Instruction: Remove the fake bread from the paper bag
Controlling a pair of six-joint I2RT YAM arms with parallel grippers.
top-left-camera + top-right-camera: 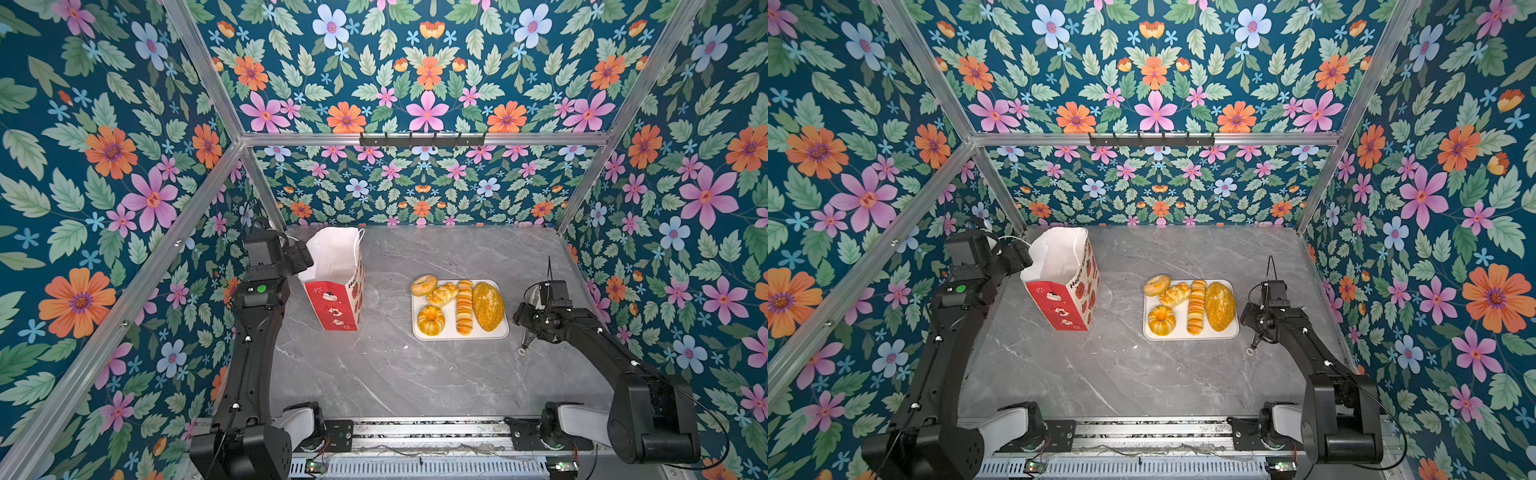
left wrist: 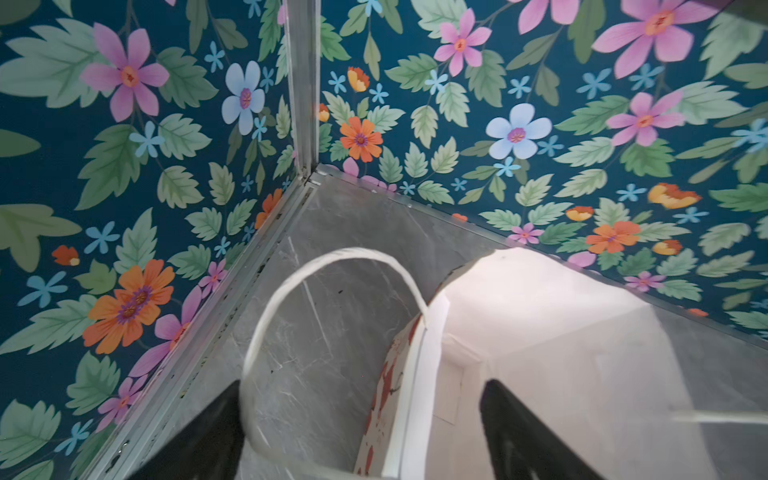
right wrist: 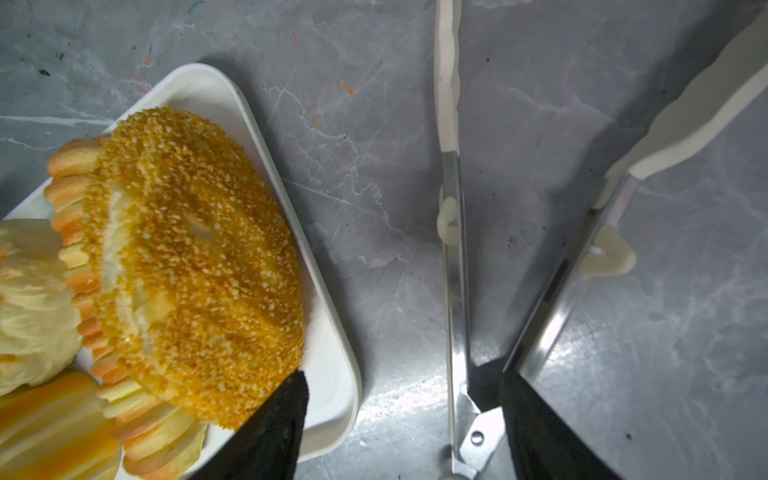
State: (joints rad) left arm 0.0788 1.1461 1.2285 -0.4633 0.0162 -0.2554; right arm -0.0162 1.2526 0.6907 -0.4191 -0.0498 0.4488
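Fake bread (image 1: 464,307) lies in five pieces on a white tray (image 1: 461,336) in both top views. It is just beside the right pincer (image 1: 524,336), on its inward side, and well apart from the left pincer (image 1: 305,254). That one sits at the rim of the upright paper bag (image 1: 334,309). Bare tabletop (image 1: 374,374) spreads between bag and tray and on to the near edge. The bag stands close to the far corner walls.

From the left wrist, the left pincer's fingers (image 2: 199,432) stand wide apart, gripping nothing. The bag's wall runs between them, one finger outside it, the other over the white inside. A white cord handle (image 2: 332,257) loops by the outer finger.

From the right wrist, the oval seeded loaf (image 3: 195,257) fills the tray's corner under one finger of the parted right pincer. Metal tongs (image 3: 455,291) lie splayed between its fingers, and whether either finger touches them cannot be told.
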